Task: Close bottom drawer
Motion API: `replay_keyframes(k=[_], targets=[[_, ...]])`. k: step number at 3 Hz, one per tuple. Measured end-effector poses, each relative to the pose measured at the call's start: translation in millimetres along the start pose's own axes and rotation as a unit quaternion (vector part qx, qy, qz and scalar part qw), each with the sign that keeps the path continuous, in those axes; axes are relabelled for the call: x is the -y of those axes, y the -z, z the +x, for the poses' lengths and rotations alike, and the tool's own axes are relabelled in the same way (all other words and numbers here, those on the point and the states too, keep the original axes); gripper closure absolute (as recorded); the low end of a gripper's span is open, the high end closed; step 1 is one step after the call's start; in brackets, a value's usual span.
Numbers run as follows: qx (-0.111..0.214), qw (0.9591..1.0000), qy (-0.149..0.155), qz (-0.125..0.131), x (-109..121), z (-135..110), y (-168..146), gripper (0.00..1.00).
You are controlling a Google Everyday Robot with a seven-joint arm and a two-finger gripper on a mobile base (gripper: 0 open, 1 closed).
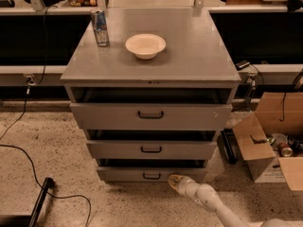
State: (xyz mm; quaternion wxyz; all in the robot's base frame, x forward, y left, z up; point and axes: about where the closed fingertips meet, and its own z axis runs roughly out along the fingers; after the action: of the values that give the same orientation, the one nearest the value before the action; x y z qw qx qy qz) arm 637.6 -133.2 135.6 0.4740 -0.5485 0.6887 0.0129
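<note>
The bottom drawer (pixel 128 174) is the narrowest grey front of three, low on the grey cabinet, with a small dark pull handle (pixel 152 176) at its centre. It stands only a little proud of the cabinet, with a thin dark gap above it. My gripper (pixel 174 180) reaches in from the lower right on a white arm. Its yellowish tip rests against the drawer front just right of the handle.
The middle drawer (pixel 151 149) and top drawer (pixel 150 115) above stand partly open. A white bowl (pixel 145 45) and a can (pixel 100 27) sit on the cabinet top. An open cardboard box (pixel 270 148) stands right. Black cables (pixel 42 193) lie on the floor left.
</note>
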Motion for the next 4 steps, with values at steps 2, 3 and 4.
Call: replay_keyframes(k=[2, 3, 4], targets=[[0.004, 0.9998, 0.003, 0.018, 17.6, 14.0, -4.0, 1.00], [0.018, 0.9998, 0.013, -0.001, 5.9, 7.5, 1.0, 1.00], [0.032, 0.9991, 0.015, -0.024, -16.0, 2.8, 20.6, 1.00]])
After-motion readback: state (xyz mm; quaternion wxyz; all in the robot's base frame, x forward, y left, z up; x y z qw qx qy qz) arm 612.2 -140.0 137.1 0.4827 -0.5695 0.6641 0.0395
